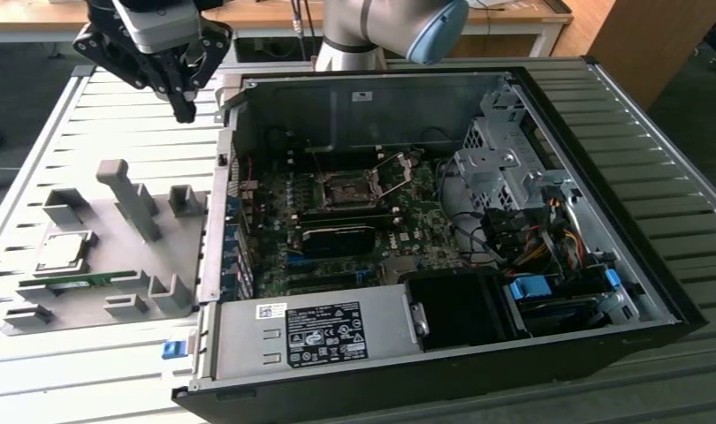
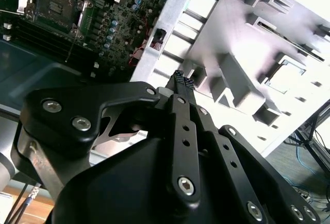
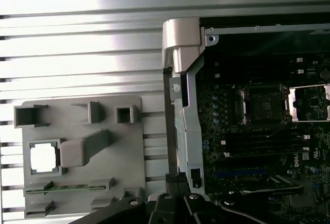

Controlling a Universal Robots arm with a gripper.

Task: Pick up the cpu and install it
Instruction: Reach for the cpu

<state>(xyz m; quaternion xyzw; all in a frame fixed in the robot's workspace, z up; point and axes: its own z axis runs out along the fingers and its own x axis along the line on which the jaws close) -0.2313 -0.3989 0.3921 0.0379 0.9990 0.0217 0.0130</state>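
- The cpu [image 1: 64,252] lies flat in a square pocket of a grey holder [image 1: 157,258] at the exterior view's left, with its shiny top facing up. In the first wrist view it shows as a bright square [image 3: 44,158] in the same holder [image 3: 129,147].
- A green memory stick [image 1: 81,281] sits on edge in a slot just beside the cpu, nearer the camera in the exterior view.
- The holder rests on a slatted metal table [image 1: 87,371].
- The gripper [image 1: 186,110] hangs above the table, beyond the holder's far corner and close to the case wall. It is well apart from the cpu. Its fingers are drawn narrow with the tips together, and they hold nothing. The second wrist view shows the tips meeting [image 2: 181,80].
- An open computer case [image 1: 370,88] lies on its side to the right of the holder.
- Inside the case, the black-framed socket [image 1: 343,188] on the green board stands open with its metal frame [image 1: 396,172] tilted up. No chip sits in it.
- Metal drive bays [image 1: 506,163] and bundled cables [image 1: 547,234] fill the case's right side.
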